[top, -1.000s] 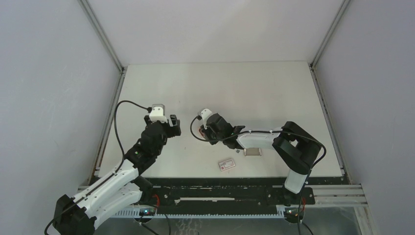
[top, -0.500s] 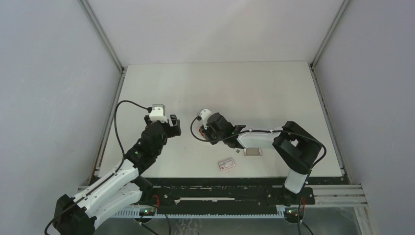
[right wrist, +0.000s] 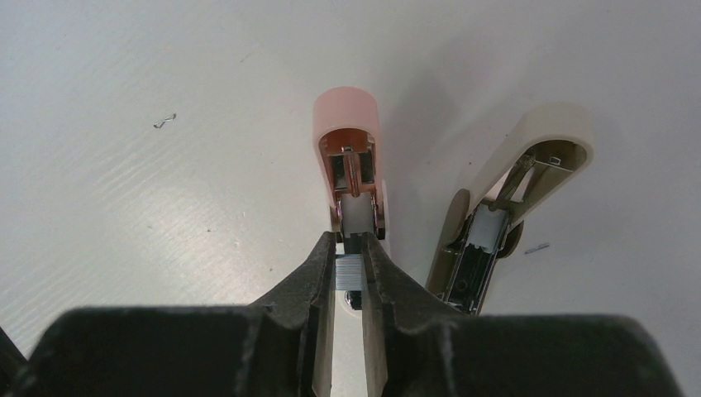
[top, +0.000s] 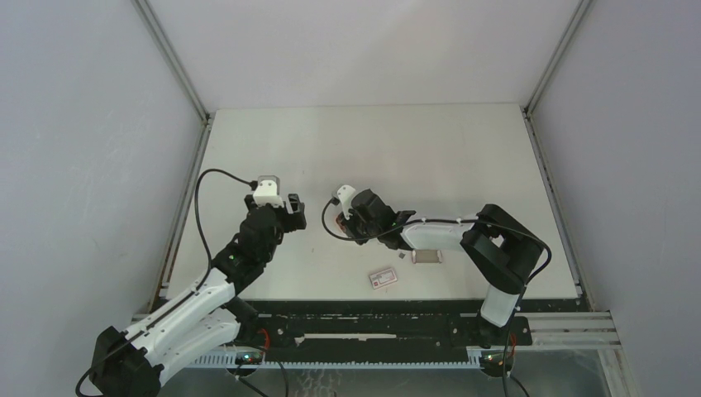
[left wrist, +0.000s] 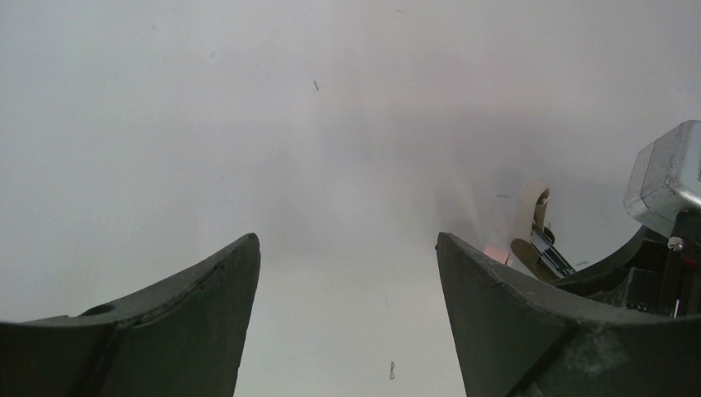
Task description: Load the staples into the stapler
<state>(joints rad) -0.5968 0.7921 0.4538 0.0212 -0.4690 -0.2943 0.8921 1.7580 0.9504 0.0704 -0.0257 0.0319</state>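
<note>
My right pincer (right wrist: 350, 251), low in the middle of its wrist view, is pinching the staples (right wrist: 350, 275); the little block sits right at the open end of the pink stapler (right wrist: 347, 124), which runs up the middle of the frame; a pale beige piece (right wrist: 512, 182) lies just right of it; my left pincer (left wrist: 347, 273) is spread wide, holding nothing. Nothing has moved in the last second; I think the staples are lined up but not yet in.

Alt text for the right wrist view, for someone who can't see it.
The right gripper pinches the staples at the mouth of the open pink stapler, which points away on the white table. An open beige stapler lies just right of it. A loose staple lies on the table at left.
</note>
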